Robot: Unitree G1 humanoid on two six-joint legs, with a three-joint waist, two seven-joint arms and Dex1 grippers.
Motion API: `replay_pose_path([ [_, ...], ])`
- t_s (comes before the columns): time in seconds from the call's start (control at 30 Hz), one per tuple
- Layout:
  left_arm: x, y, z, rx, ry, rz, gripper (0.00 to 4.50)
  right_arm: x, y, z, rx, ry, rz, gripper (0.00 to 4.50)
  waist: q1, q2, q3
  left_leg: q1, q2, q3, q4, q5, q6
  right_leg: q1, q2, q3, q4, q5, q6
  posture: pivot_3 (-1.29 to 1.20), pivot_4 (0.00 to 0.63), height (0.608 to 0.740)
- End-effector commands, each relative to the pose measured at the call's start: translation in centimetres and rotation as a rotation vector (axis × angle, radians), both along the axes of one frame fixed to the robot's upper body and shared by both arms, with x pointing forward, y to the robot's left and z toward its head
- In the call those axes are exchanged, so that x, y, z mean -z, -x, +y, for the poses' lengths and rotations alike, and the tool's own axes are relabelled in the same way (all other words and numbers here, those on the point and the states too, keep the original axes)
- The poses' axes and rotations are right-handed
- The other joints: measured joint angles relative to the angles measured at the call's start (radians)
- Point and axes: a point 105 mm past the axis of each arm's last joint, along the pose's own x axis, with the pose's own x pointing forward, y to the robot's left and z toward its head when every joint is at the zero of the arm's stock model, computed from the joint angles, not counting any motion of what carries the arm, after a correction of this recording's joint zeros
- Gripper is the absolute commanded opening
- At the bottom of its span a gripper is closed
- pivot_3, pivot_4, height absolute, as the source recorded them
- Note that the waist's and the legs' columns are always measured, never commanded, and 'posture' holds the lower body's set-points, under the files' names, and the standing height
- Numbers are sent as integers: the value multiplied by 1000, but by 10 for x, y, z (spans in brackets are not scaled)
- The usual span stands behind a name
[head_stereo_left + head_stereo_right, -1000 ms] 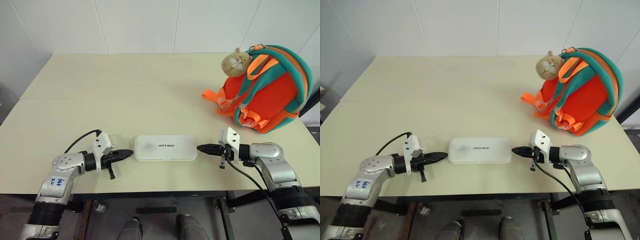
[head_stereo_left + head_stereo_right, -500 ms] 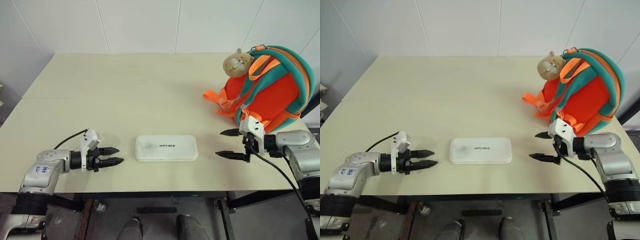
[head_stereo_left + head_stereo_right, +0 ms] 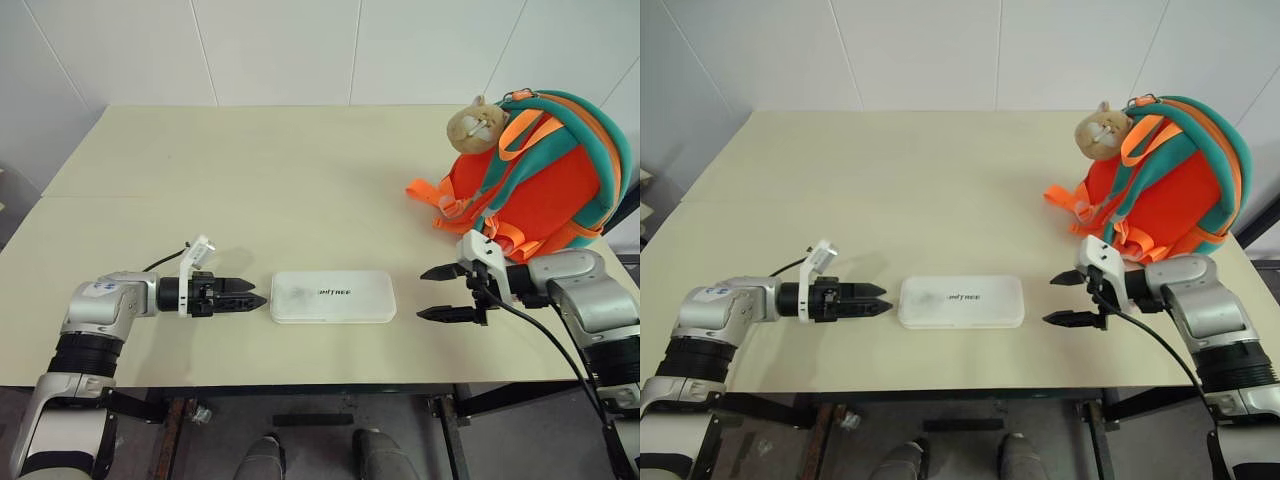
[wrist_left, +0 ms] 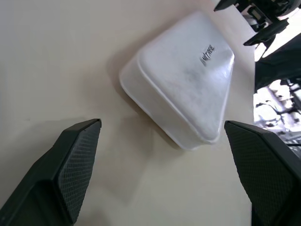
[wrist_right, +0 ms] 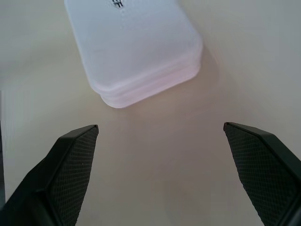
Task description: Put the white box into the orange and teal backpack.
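My left arm lies low along the near edge of the surface (image 3: pixel 300 170), forearm pointing inward, and my left jaws (image 3: pixel 252 293) stand spread, their tips just beside the left short end of the white box (image 3: pixel 333 296) without touching it. My right arm reaches in from the opposite side, wrist bent toward the middle, and my right jaws (image 3: pixel 432 292) are spread wide, one black finger above the other as seen from the head, set a little apart from the box's right short end. Neither pair holds anything.

The white box lies flat near the front edge of the surface, between my two hands, long side running left to right. It is a smooth, slightly matte plastic case with rounded corners and a seam around its side, with small dark lettering on the top. From my wrists I see the inner faces of my fingers (image 4: pixel 75 165), black with a fine cross-hatched grip.

The orange and teal backpack (image 3: pixel 545 180) stands at the far right of the surface, behind my right forearm, well apart from the box. It is rounded, soft orange fabric with teal edging and straps, and orange webbing (image 3: pixel 430 192) trailing onto the surface at its left. A tan plush toy (image 3: pixel 472 124) sits at its upper left. The surface is pale cream, smooth and matte. Nothing lies between the box and either hand.
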Motion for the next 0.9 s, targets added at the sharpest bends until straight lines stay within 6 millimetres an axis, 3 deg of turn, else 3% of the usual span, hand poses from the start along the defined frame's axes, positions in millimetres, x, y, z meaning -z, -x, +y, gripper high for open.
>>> replay_pose_path([
  [0.03, -4, 0, -3, -5, 28, 81, 4475, -5, 0, 11, -44, -2, -21, 4500, 1, 0, 0, 0, 0, 0, 0, 0, 0, 0, 0, 0, 0, 0, 0, 0, 150, 740],
  [0.3, -4, -10, -10, -44, 36, 137, 4475, 7, -9, 15, -43, 1, 9, 4500, 3, 0, 0, 0, 0, 0, 0, 0, 0, 0, 0, 0, 0, 0, 0, 0, 150, 740],
  [0.4, -4, -1, -17, 1, 63, 251, 4475, 6, -12, 22, -67, -19, 4, 4500, 2, 0, 0, 0, 0, 0, 1, 0, 0, 0, 0, 0, 1, 0, 0, 0, 150, 740],
  [0.57, 5, -11, -26, -7, 73, 240, 4475, 6, -14, 35, -112, -52, -24, 4500, 2, 0, 0, 0, 0, 0, 1, 0, 0, 0, 0, 0, 1, 0, 0, 0, 150, 740],
  [0.9, 14, -24, -48, 14, 150, 268, 4475, 1, -13, 35, -141, -55, -71, 4500, 6, 0, 0, 2, -1, -2, 8, 0, 0, 8, 0, 0, -1, 1, 3, 0, 150, 740],
])
